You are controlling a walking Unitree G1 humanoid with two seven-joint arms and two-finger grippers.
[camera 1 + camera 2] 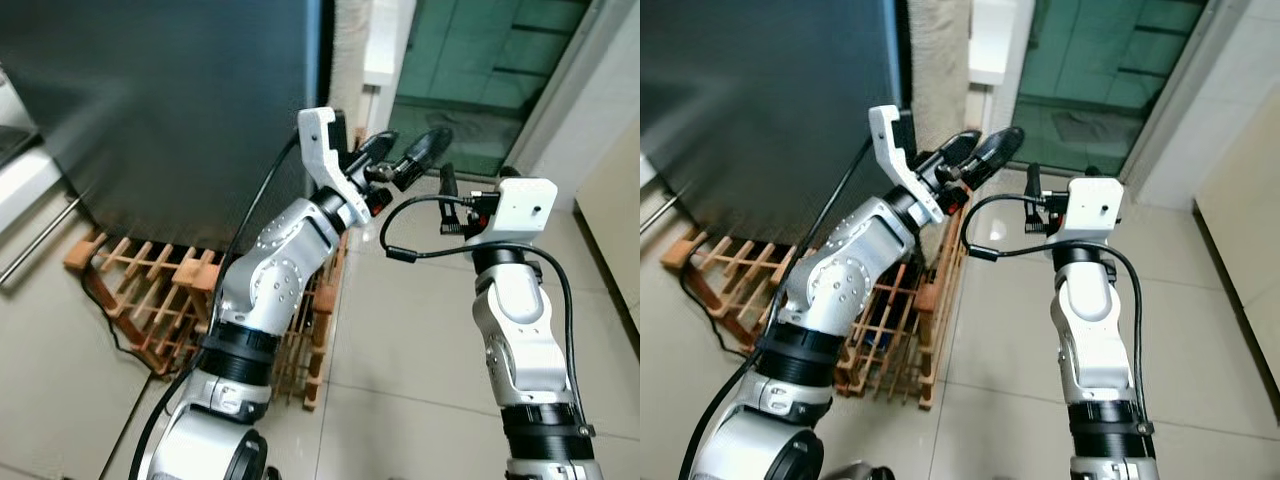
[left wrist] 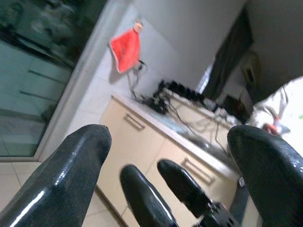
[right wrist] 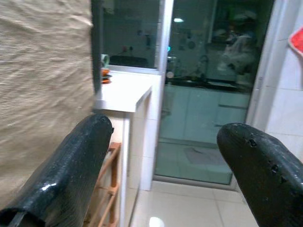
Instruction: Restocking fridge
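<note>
The left gripper [image 1: 415,152] and right gripper [image 3: 165,175] were raised, fingers spread, holding nothing. The dark fridge [image 1: 170,100] door was closed beside them.

Head-high downward stereo; wrist close-ups outward

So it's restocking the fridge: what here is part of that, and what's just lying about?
Part of the job:
- dark fridge, door closed
- left hand, open, empty, raised beside the fridge
- right hand, open, empty

Just lying about:
- wooden rack on the floor
- red cloth on the wall
- glass door
</note>
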